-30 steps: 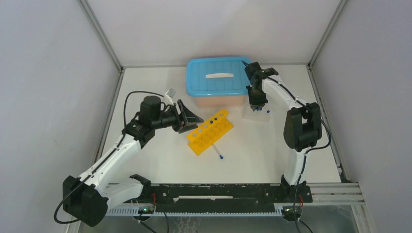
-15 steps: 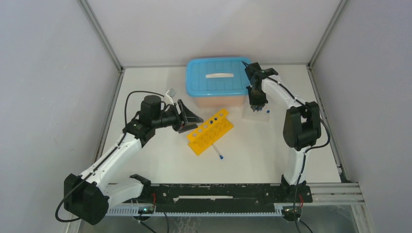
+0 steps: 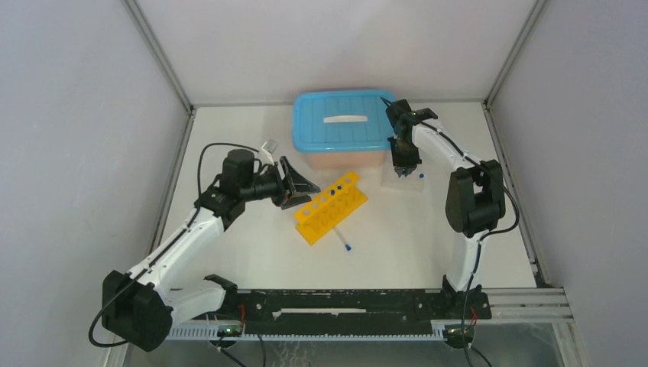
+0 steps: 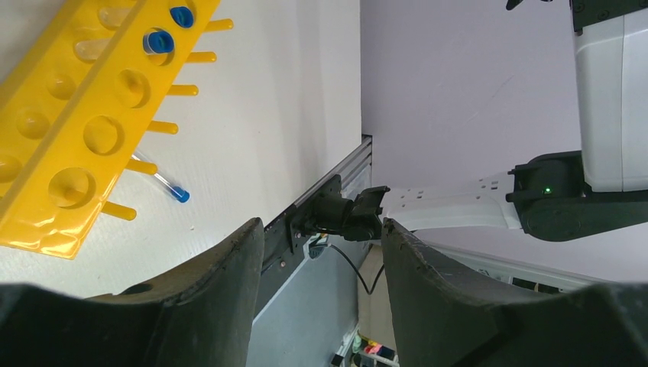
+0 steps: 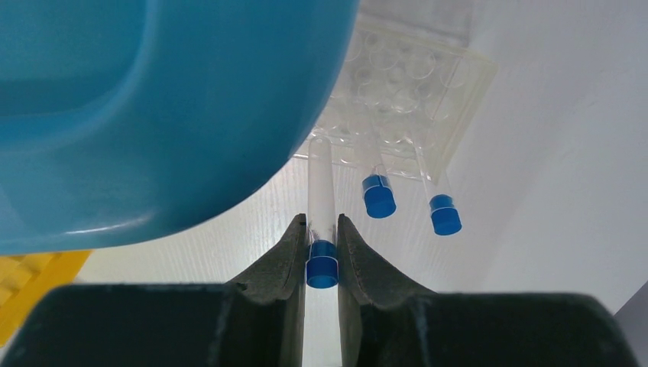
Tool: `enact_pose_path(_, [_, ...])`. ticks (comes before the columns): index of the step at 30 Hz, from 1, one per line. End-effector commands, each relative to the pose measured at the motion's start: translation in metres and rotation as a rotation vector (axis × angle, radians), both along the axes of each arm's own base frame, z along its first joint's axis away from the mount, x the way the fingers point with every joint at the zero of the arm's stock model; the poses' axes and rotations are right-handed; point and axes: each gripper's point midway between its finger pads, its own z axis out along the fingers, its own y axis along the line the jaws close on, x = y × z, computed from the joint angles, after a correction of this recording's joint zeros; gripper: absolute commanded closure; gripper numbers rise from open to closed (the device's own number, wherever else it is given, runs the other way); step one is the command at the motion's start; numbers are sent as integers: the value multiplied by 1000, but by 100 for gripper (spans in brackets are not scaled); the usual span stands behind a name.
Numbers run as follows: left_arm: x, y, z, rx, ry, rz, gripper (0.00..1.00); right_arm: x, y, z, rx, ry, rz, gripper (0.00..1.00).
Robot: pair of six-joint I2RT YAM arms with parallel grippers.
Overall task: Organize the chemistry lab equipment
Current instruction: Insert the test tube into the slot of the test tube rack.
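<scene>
The yellow rack (image 3: pixel 330 206) lies mid-table with two blue-capped tubes (image 4: pixel 159 40) standing in its holes. One loose tube (image 3: pixel 344 243) lies on the table beside the rack (image 4: pixel 69 115). My left gripper (image 3: pixel 302 186) hovers just left of the rack, open and empty (image 4: pixel 322 229). My right gripper (image 5: pixel 322 225) is shut on a clear tube (image 5: pixel 319 183) just below its blue cap, and the tube's far end reaches the near corner of the clear tray (image 5: pixel 451 84). Two more capped tubes (image 5: pixel 378 196) stand in that tray (image 3: pixel 403 181).
A box with a blue lid (image 3: pixel 342 126) stands at the back centre, right beside the right gripper (image 3: pixel 405 164), and it fills the left of the right wrist view (image 5: pixel 153 99). Grey walls enclose the table on three sides.
</scene>
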Motion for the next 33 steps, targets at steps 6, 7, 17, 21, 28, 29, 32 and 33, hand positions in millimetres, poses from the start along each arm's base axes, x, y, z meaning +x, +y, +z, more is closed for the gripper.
enact_pose_path(6, [10,-4,43,-54,-131,-28,38,2,0,-7,13,-8,-1,86])
enact_pose_path(7, [11,-4,43,-54,-129,-27,38,3,0,-6,12,-10,-1,86])
enact_pose_path(17, [12,-3,41,-54,-129,-29,38,3,1,-7,12,-6,0,86])
enact_pose_path(21, [12,-2,40,-53,-126,-28,38,5,1,-9,10,-2,-1,86])
enact_pose_path(28, [13,-1,39,-53,-124,-25,38,7,2,-12,5,4,2,82])
enact_pose_path(29, [13,-2,39,-53,-123,-25,38,8,1,-13,4,5,1,81])
enact_pose_path(32, [14,-1,39,-53,-123,-25,38,9,2,-13,7,6,3,78])
enact_pose_path(33, [14,-1,39,-52,-121,-23,38,9,2,-13,8,7,4,77])
